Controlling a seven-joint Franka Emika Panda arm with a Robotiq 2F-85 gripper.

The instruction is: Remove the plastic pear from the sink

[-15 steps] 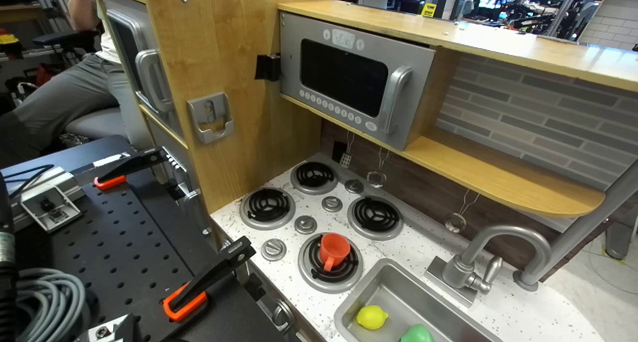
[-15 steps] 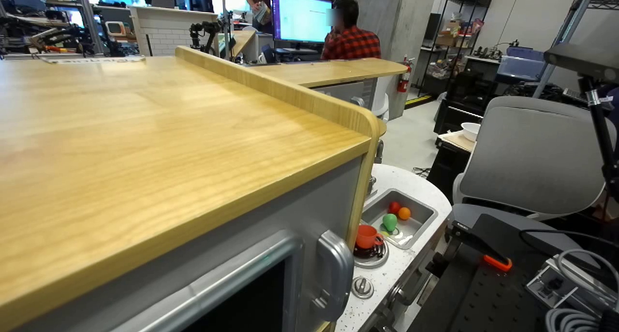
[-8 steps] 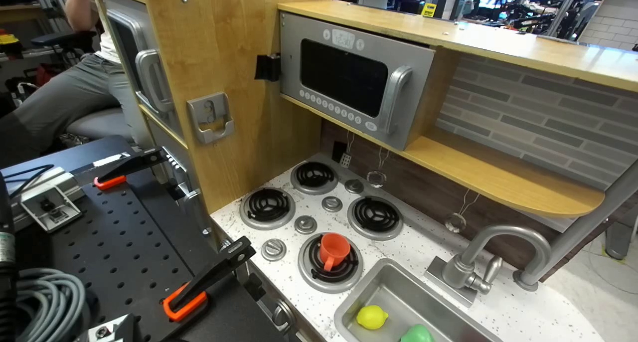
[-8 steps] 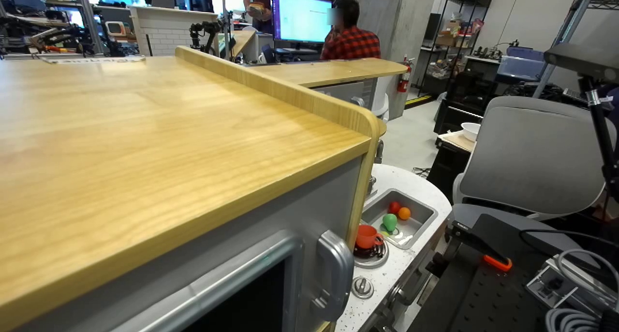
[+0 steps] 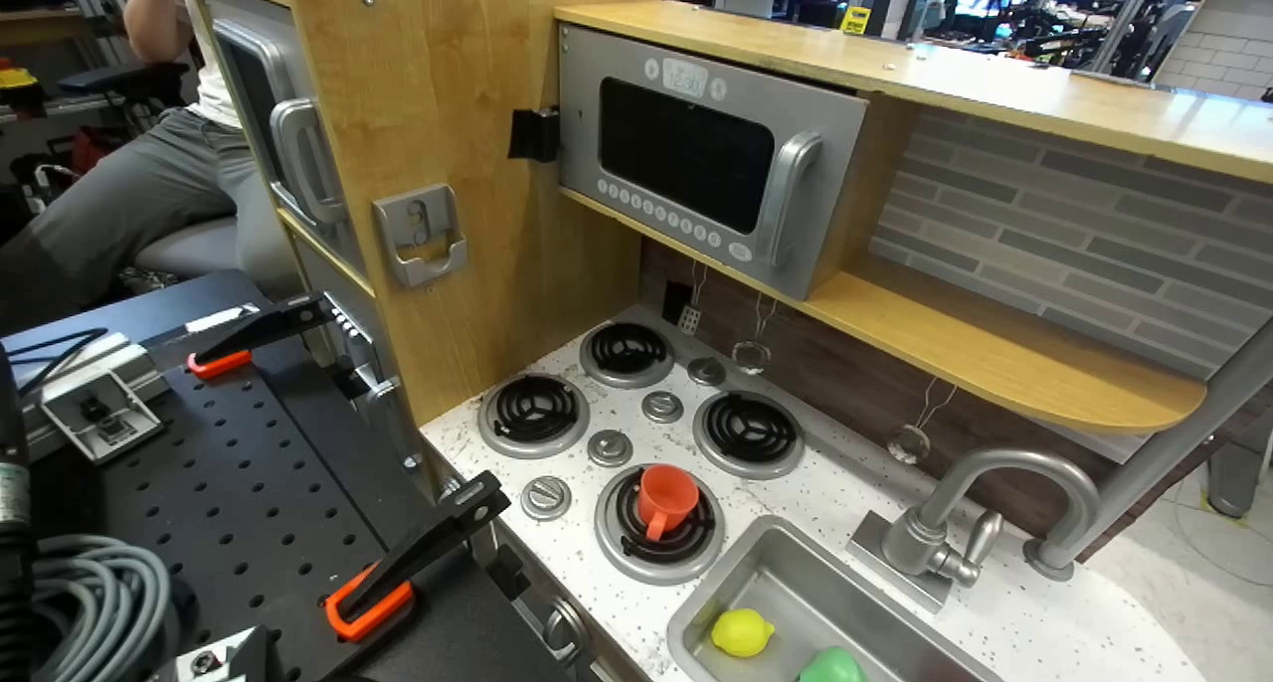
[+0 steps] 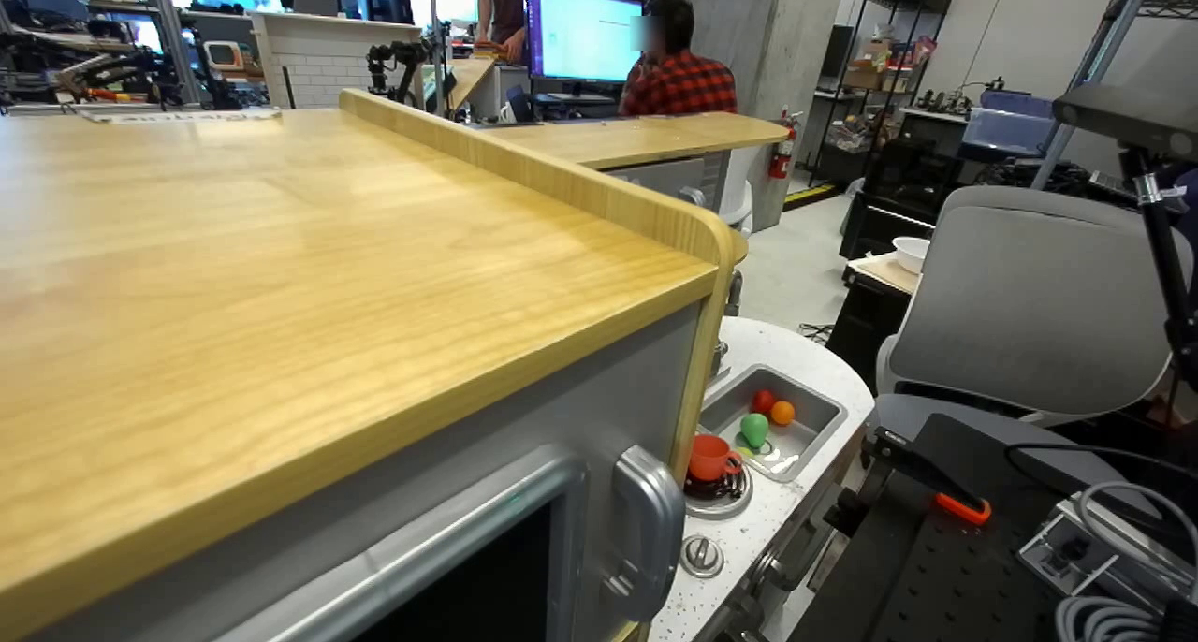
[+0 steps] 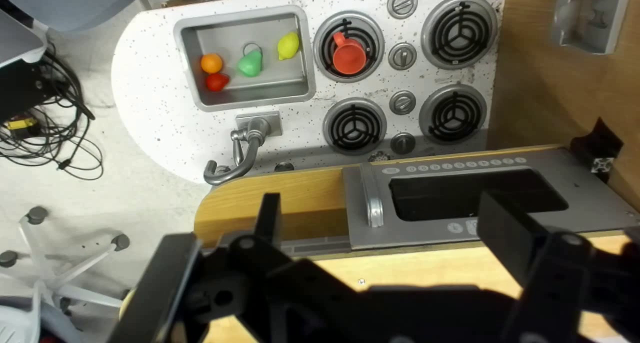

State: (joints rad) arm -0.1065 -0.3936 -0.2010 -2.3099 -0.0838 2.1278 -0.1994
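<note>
– where to find the pear (image 7: 249, 64)?
– in the sink (image 7: 226, 37), about mid-floor, toward the rounded end of the counter (image 7: 145, 83). from the fingers (image 7: 510, 235): off toward the front edge, slanting to that rounded end, well apart and probably well below.
– holding anything up there?
– no. spread wide, with nothing between.
– and about the long axis?
– looks to run back edge to front edge, narrow end frontward. with the gap set lengthwise along the counter, probably able to pinch across the belly with little turning.
– see anything in the way?
– first the shelf (image 7: 280, 190) and the microwave (image 7: 440, 198), lining the back edge, behind the fingers in the wrist view. need to get out beyond both before dropping. then the tap (image 7: 256, 133), standing between sink and back edge, spout bent toward the back corner of the rounded end; best given room.
– and inside the sink?
– a lemon (image 7: 288, 45) on the side away from the rounded end, apart from the pear. on the other side, an orange (image 7: 212, 63) and a red fruit (image 7: 216, 82), close together, perhaps touching. could get nudged by a wide-set drop.
– mind the mug (image 7: 348, 58) too?
– yes, on the burner (image 7: 380, 48) nearest sink and front edge.
</note>
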